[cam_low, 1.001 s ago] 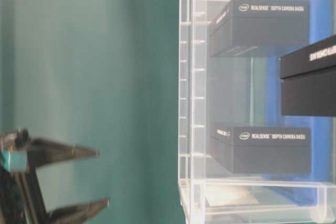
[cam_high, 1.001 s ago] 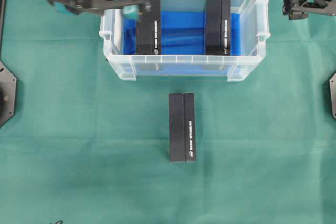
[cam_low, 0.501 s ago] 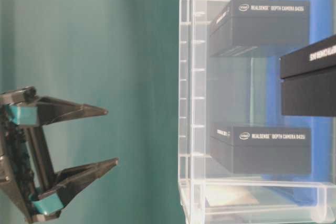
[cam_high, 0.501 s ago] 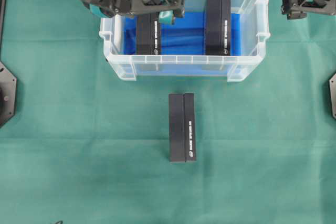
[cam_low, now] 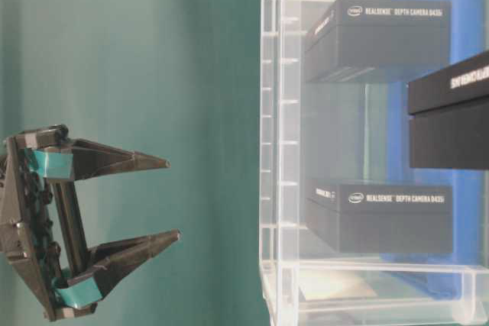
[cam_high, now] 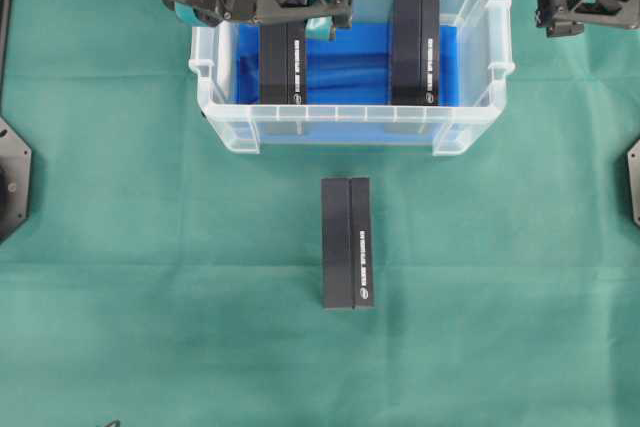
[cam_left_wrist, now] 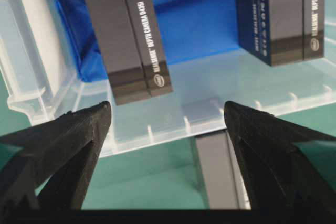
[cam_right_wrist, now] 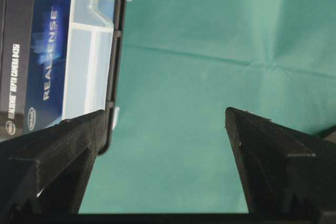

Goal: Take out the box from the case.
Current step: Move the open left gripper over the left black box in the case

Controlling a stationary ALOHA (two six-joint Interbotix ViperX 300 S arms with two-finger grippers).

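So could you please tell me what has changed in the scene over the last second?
The left gripper has swung from the clear plastic case's left corner to above the left black box inside, jaws open, holding nothing. The right gripper, the boxes and the case stayed put.

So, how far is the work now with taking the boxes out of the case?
One box already lies on the green cloth in front of the case, so that part looks done. Now the left gripper hangs open above the left box in the case, holding nothing. The right box also sits inside, and the right gripper waits open beside the case.
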